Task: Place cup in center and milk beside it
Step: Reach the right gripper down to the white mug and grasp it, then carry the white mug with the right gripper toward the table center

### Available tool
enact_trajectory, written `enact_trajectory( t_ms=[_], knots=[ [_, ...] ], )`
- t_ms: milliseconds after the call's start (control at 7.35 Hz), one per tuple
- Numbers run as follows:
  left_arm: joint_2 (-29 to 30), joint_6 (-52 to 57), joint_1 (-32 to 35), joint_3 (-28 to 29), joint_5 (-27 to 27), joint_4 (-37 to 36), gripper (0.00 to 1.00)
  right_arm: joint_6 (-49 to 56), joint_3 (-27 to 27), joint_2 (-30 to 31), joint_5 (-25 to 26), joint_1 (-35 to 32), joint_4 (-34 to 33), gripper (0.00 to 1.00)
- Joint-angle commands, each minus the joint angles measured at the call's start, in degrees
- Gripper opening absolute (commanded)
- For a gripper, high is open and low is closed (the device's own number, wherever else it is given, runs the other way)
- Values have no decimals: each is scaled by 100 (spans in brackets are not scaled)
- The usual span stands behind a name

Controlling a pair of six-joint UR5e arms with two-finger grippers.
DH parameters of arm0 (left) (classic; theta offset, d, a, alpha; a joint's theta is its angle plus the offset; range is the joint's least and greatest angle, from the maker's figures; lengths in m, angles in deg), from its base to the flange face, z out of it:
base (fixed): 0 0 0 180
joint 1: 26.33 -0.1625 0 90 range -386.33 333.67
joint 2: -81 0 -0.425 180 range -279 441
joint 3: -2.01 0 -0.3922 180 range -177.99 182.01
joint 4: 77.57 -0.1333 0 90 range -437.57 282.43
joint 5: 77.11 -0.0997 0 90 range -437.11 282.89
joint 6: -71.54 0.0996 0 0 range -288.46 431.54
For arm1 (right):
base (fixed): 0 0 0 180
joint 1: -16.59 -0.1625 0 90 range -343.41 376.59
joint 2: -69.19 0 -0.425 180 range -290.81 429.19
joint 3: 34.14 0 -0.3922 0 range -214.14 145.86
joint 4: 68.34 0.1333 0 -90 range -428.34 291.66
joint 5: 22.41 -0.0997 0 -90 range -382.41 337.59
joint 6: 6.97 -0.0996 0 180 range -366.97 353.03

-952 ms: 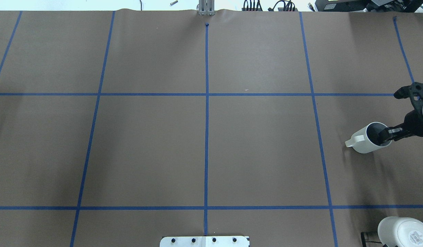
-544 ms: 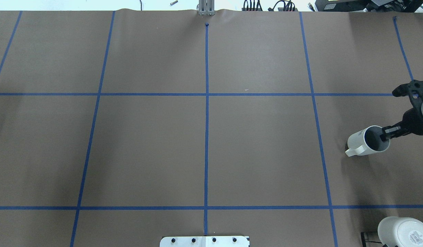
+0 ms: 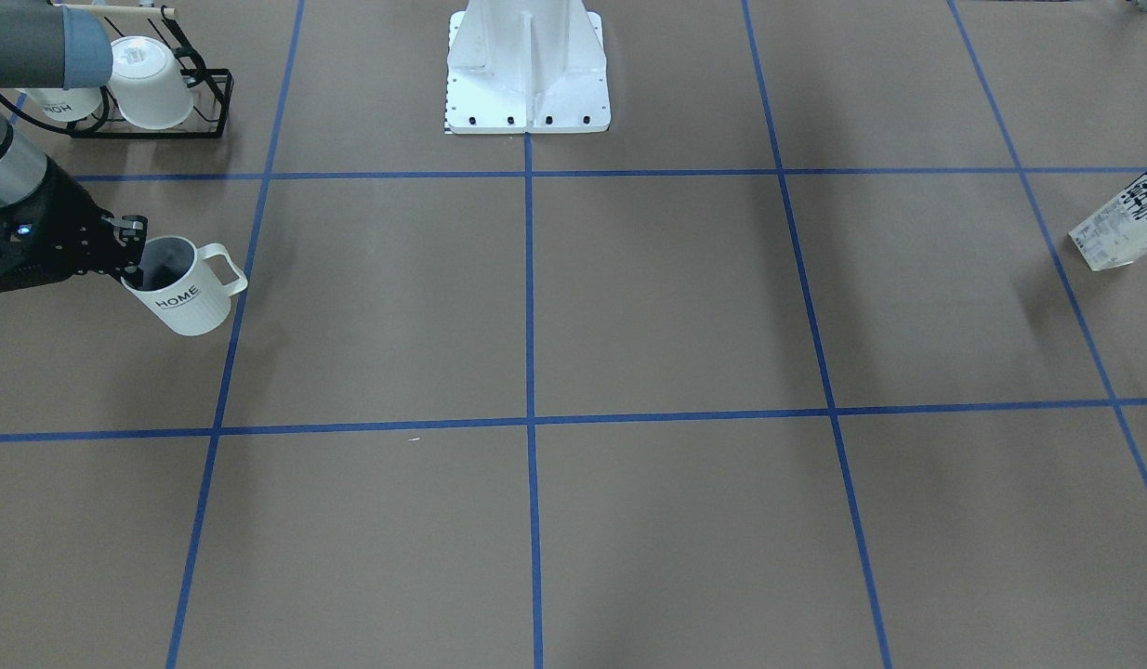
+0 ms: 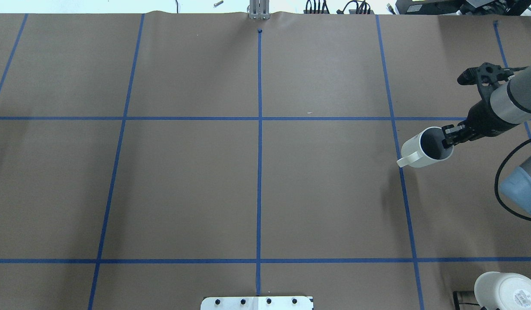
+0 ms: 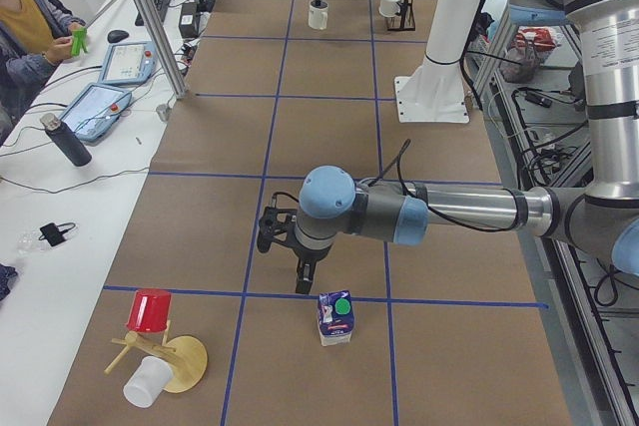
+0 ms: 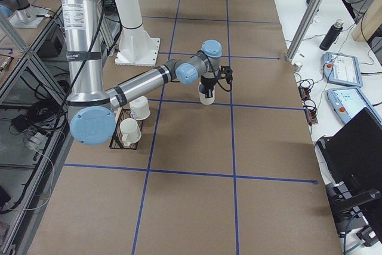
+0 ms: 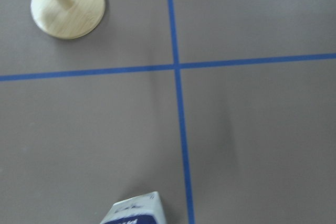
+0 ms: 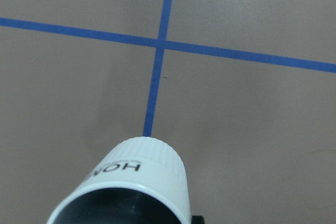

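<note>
The cup [image 4: 422,154], a white mug with "HOME" lettering, hangs tilted above the brown surface with its handle toward the middle. My right gripper [image 4: 447,138] is shut on its rim, one finger inside. The cup also shows in the front view [image 3: 185,295] and the right wrist view [image 8: 134,179]. The center [image 4: 260,118] is bare, far to the cup's left. The milk [image 5: 335,316] stands upright near my left gripper [image 5: 290,264]; I cannot tell whether that gripper is open or shut. The carton's edge shows in the left wrist view [image 7: 134,213].
A black rack [image 3: 155,102] with two other white mugs stands beside the robot's pedestal [image 3: 527,70] on the right arm's side. A wooden stand [image 5: 175,361] with a red cup [image 5: 150,311] and a white cup [image 5: 147,383] sits past the milk.
My right gripper has carried the cup away from the robot and toward the table's middle, lifting it higher. The rack and its mugs have not moved.
</note>
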Motion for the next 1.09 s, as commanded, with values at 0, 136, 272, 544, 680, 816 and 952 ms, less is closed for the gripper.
enact_trajectory(
  t_ms=[0, 136, 272, 544, 680, 816, 952],
  knots=[
    [-242, 32, 168, 604, 15, 0, 98, -85, 23, -171, 12, 10, -184, 0],
    [-225, -464, 159, 695, 15, 70, 98, -85, 14, -154, 38, 27, -184, 0],
    [-199, -809, 150, 643, 15, 79, 98, -85, 23, -145, 39, 27, -184, 0],
    [-172, -847, 141, 607, 16, 71, 98, -103, 32, -145, 47, 36, -184, 0],
    [-172, -847, 133, 608, 15, 71, 98, -190, 14, -249, 56, 184, -175, 0],
    [-172, -847, 124, 625, 15, 53, 98, -748, -142, -790, 161, 525, -219, 0],
    [-163, -917, 115, 616, 33, 44, 98, -1084, -318, -1117, 292, 693, -228, 0]
  ],
)
